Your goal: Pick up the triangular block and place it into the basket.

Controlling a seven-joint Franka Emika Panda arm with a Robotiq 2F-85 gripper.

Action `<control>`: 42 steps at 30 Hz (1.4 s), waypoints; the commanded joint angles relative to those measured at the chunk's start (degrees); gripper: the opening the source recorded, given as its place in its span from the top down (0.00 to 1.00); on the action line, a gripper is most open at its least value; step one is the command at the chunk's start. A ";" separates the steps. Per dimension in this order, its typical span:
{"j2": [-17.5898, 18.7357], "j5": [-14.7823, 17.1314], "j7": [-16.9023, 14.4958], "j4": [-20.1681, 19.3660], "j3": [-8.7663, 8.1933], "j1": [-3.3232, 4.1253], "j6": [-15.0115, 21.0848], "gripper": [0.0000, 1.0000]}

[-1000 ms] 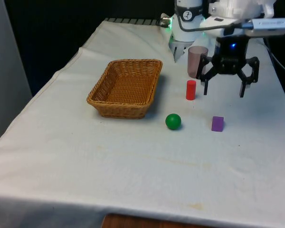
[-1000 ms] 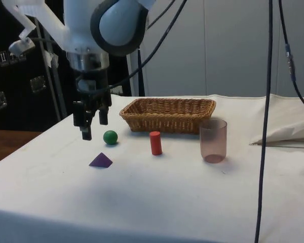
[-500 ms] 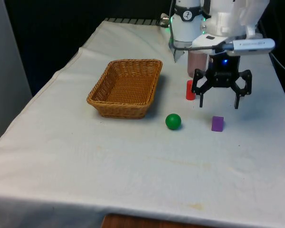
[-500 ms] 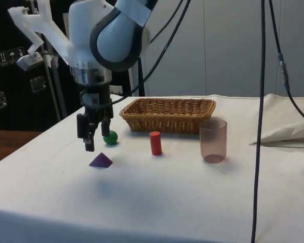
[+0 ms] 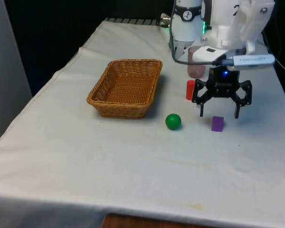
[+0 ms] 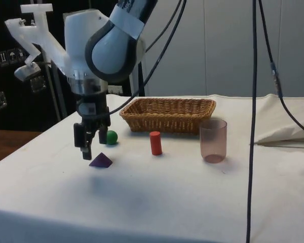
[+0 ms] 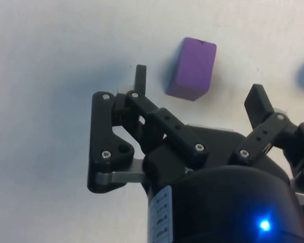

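- My gripper (image 5: 219,114) hangs low over the white-clothed bench (image 5: 133,161), its fingers (image 5: 202,110) spread wide and holding nothing.
- The purple triangular block (image 5: 217,123) lies on the cloth just beneath my fingers, on the near side of them in the front view; nothing touches it.
- From the side, my gripper (image 6: 87,152) has its fingertips just above the cloth, close beside the triangular block (image 6: 101,161), which rests flat with its peak upward.
- In the wrist view the triangular block (image 7: 192,69) shows between my two fingertips (image 7: 140,81), clear of both; my gripper (image 7: 197,93) stays open above the block.
- The woven basket (image 5: 126,88) stands well apart on the front view's left, with nothing visible inside it.
- A green ball (image 5: 173,121) rests on the cloth between the basket and the triangular block, near the block.
- A red cylinder (image 5: 189,89) stands upright just behind my gripper in the front view, partly hidden by it; from the side the red cylinder (image 6: 155,143) stands clear.
- A translucent pink cup (image 6: 213,140) stands upright farther back, near the robot's base.
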 commanded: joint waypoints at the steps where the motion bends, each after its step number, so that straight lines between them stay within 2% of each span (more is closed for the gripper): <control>1: 0.40 0.80 -0.74 0.06 0.74 -0.57 0.63 0.00; 4: 0.74 0.74 -0.69 0.11 0.74 -0.57 0.74 0.00; 5: 0.63 0.00 0.00 0.06 0.06 0.00 0.23 0.00; 6: 0.92 0.69 -0.63 0.17 0.74 -0.57 0.80 0.00; 12: 1.43 0.63 -0.63 0.17 0.69 -0.52 0.97 0.00; 13: 1.20 0.00 0.00 0.06 0.06 0.00 0.34 0.00; 14: 1.49 0.63 -0.63 0.17 0.69 -0.52 0.97 0.00; 19: 1.89 0.57 -0.63 0.23 0.69 -0.46 0.97 0.01; 21: 2.01 0.52 -0.63 0.23 0.69 -0.46 0.97 0.14; 22: 1.72 0.00 -0.06 0.06 0.11 0.00 0.52 0.19; 23: 2.01 0.52 -0.63 0.23 0.63 -0.46 0.97 0.19; 27: 2.12 0.52 -0.63 0.29 0.63 -0.46 0.97 0.42; 28: 2.12 0.52 -0.63 0.29 0.63 -0.46 0.97 0.52; 31: 2.18 0.52 -0.63 0.34 0.63 -0.46 0.97 0.66; 32: 1.95 0.00 -0.11 0.17 0.11 0.00 0.52 0.67; 33: 2.18 0.52 -0.63 0.34 0.63 -0.46 0.97 0.67; 35: 2.18 0.52 -0.63 0.34 0.63 -0.46 0.97 0.67; 40: 0.00 0.11 0.06 0.11 0.11 0.06 -0.52 0.67; 41: 0.86 0.00 0.00 0.46 0.11 0.06 0.06 0.67; 42: -0.34 0.06 0.11 0.06 0.06 0.11 -0.86 0.67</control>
